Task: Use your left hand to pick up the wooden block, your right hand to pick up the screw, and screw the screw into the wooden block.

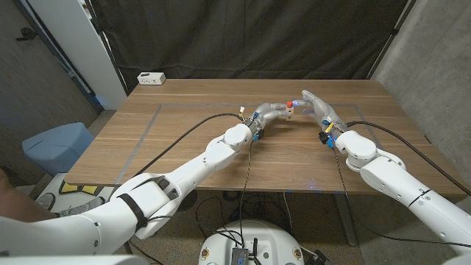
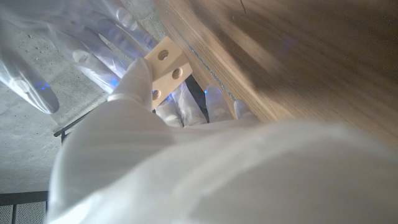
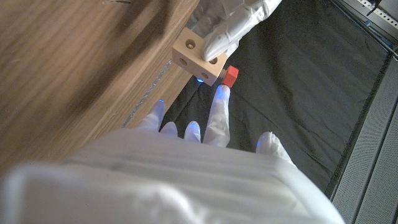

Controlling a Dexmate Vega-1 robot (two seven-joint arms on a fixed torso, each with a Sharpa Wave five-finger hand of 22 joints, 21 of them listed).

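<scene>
Gripping the wooden block (image 1: 290, 111) above the table's (image 1: 184, 147) middle, the left hand (image 1: 271, 112) holds it at its 9 o'clock. The red-headed screw (image 1: 289, 102) sits on the block. The right hand (image 1: 318, 108) touches the screw; whether it grips, I cannot tell.

No legible text, label, brand, number or sign was found in any of the three views. The small white box (image 1: 151, 77) at the far left corner of the table (image 1: 191, 147) carried dark marks on its face, but these were too small to be read. A yellow-and-black object (image 1: 79, 188) on the floor beside the table bore a pattern that could not be made out as lettering. The wooden block (image 3: 198, 55) showed plain faces with holes only.
</scene>
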